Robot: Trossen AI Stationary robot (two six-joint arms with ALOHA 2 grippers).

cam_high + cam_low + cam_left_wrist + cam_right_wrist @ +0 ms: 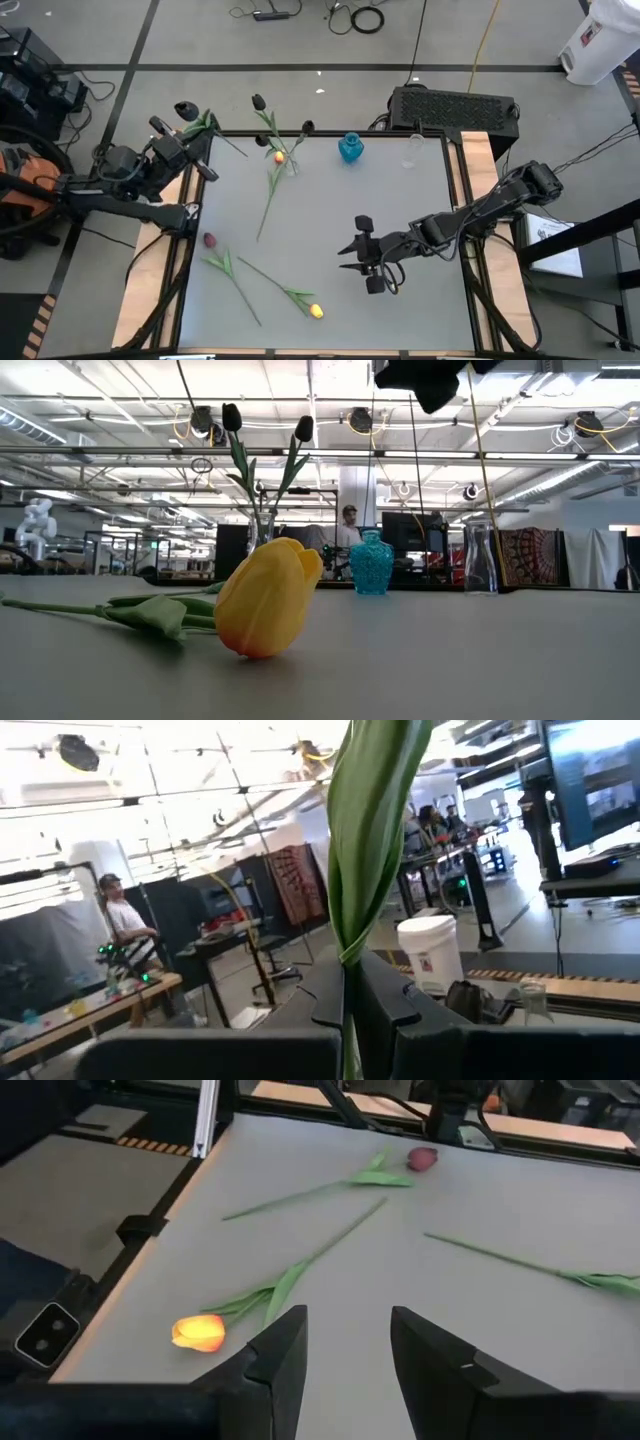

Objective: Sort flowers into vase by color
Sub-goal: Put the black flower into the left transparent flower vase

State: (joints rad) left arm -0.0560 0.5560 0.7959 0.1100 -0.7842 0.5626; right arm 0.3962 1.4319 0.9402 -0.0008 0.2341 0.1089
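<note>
My left gripper (190, 135) is off the table's far left corner, shut on a black tulip (185, 108); the left wrist view shows its green leaf (370, 830) rising between my fingers. My right gripper (348, 257) is open and empty above the table's right middle. A clear vase (262, 530) at the far edge holds two black tulips (232, 417). A blue vase (350, 148) and a second clear vase (480, 557) stand to its right. Lying flat on the table are a yellow tulip (316, 311), a red-purple tulip (209, 240) and another yellow tulip (278, 156). My left gripper pinches the black tulip between its two fingers at the leafy stem (350, 965), below the head. The flower is lifted clear of the table, and its head (185, 108) sticks out beyond the fingers toward the far side.
The right wrist view looks over the near yellow tulip (198, 1332), the red-purple tulip (423, 1158) and a long stem (540, 1265). A black box (455, 108) sits behind the far right corner. Wooden rails (480, 200) run along the table's sides. A person (348, 520) is in the room behind.
</note>
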